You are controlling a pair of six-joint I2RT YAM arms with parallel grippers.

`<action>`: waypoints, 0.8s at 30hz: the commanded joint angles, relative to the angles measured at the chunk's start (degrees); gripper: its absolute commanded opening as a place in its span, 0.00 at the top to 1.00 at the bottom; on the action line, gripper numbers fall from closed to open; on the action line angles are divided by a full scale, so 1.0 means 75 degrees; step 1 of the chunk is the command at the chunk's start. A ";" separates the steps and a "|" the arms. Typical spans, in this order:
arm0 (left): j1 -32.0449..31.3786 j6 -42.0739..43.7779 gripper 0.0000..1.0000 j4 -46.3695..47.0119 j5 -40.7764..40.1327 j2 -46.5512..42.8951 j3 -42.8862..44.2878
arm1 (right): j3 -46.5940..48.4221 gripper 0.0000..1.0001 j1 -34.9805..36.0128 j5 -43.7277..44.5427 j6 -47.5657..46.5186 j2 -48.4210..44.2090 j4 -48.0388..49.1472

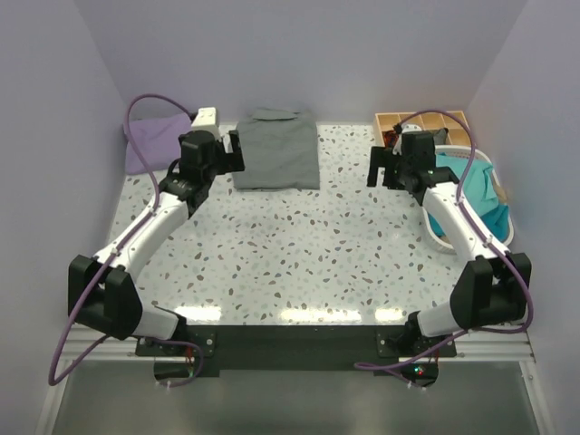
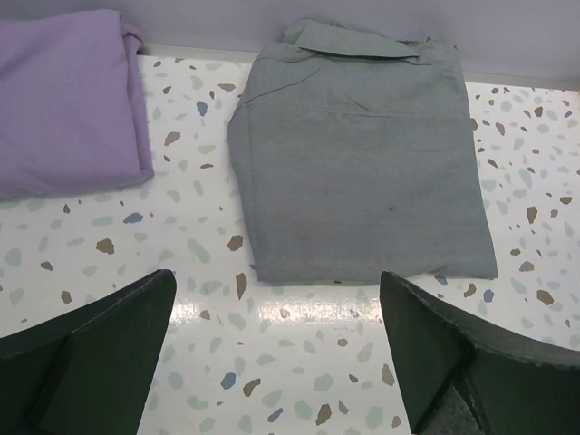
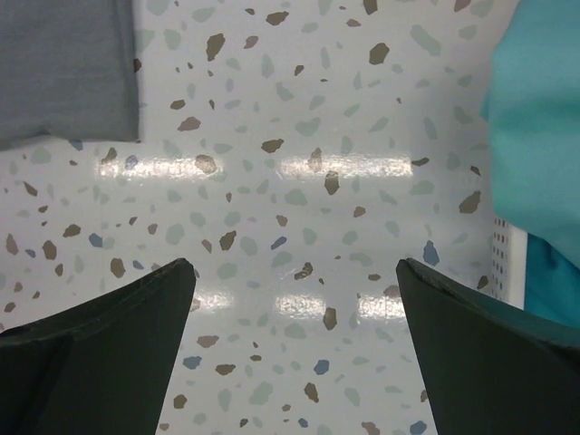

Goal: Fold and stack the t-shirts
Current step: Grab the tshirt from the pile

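Note:
A folded grey shirt (image 1: 277,150) lies at the back middle of the table; it also shows in the left wrist view (image 2: 358,163) and at the corner of the right wrist view (image 3: 63,68). A folded lavender t-shirt (image 1: 154,143) lies at the back left, also in the left wrist view (image 2: 63,100). A turquoise t-shirt (image 1: 476,195) sits bunched in a white basket at the right, also in the right wrist view (image 3: 539,127). My left gripper (image 2: 276,299) is open and empty just in front of the grey shirt. My right gripper (image 3: 294,285) is open and empty over bare table left of the basket.
A white basket (image 1: 494,172) stands at the right edge; its rim shows in the right wrist view (image 3: 507,263). A wooden compartment tray (image 1: 426,122) is at the back right. A small white block (image 1: 206,116) sits on my left gripper. Lilac walls close in three sides.

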 commanded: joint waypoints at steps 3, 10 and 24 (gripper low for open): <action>0.0509 -0.0370 0.00 -0.0114 0.0976 0.0286 0.0039 | -0.0194 0.01 0.0008 0.2240 -0.0123 -0.0616 0.0485; 0.0662 -0.0382 0.00 0.0284 0.1974 0.0439 -0.0055 | 0.0614 0.01 -0.0074 0.4871 -0.0228 -0.0159 0.0192; 0.0662 -0.0418 0.02 0.1046 0.2724 0.0579 -0.0594 | 0.0836 0.17 -0.1129 0.4731 -0.0123 0.1305 0.0648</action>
